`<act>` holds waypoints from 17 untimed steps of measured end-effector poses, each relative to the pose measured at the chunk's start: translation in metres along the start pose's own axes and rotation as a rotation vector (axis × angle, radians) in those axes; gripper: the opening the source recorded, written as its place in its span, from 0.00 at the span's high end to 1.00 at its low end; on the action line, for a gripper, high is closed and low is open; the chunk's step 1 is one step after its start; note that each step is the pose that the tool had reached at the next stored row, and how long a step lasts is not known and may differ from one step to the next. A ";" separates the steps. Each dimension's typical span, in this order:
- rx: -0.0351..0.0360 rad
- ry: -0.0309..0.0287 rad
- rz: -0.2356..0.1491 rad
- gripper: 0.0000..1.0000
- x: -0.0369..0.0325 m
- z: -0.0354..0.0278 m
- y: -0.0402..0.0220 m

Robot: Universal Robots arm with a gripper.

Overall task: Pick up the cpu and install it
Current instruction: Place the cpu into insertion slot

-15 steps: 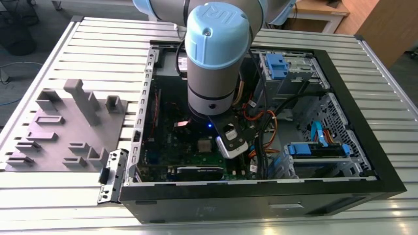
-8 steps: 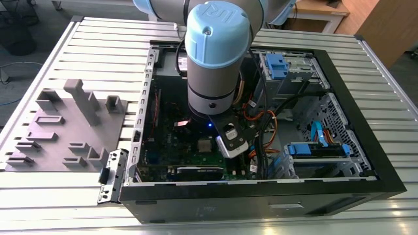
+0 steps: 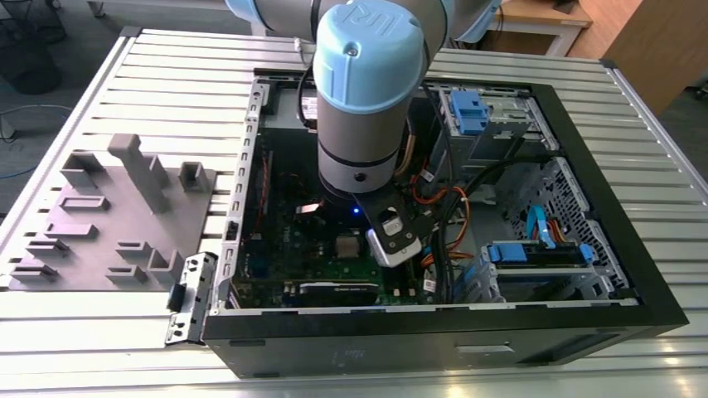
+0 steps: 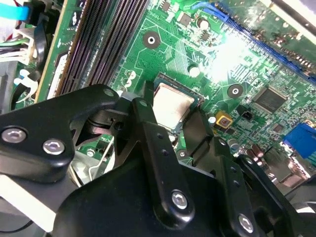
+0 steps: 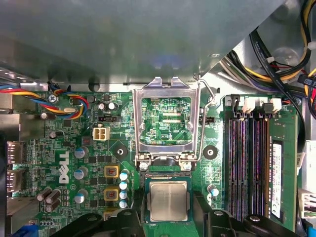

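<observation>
Gripper (image 5: 169,211): part shut, closed on the cpu. Its black fingers (image 4: 148,128) stand one on each side of the cpu (image 5: 169,200).

Cpu: lies flat and square in its socket on the board (image 5: 64,148), metal top up, between the fingers.

Frame (image 5: 165,85): just beyond the socket and hinged open. The board shows through its hollow middle. A wire lever (image 5: 202,123) runs along one side of it.

Memory slots (image 5: 247,163): beside the socket, in parallel rows.

Coloured cables (image 5: 54,98): at the board's far edge.

Case (image 3: 443,332): black, open on top, at the centre of the exterior view. The arm (image 3: 366,83) reaches down into it. It holds the board, cable bundles and, at the exterior view's right, a blue drive (image 3: 536,253).

Grey blocks (image 3: 122,207): at the exterior view's left on the slatted table (image 3: 111,348), just beside the case.
</observation>
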State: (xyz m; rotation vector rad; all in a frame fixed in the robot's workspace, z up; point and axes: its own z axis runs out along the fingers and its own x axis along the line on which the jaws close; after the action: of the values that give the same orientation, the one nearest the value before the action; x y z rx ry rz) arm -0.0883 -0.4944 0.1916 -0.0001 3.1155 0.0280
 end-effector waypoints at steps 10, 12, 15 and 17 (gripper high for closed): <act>0.0000 0.0000 0.000 0.49 0.0002 0.0049 -0.0001; 0.0002 0.0001 0.000 0.49 0.0002 0.0049 -0.0001; 0.0003 0.0002 0.000 0.50 0.0003 0.0050 -0.0001; 0.0001 0.0000 0.000 0.52 0.0002 0.0052 -0.0001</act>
State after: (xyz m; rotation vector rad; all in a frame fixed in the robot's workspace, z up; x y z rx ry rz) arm -0.0884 -0.4944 0.1864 0.0000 3.1155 0.0278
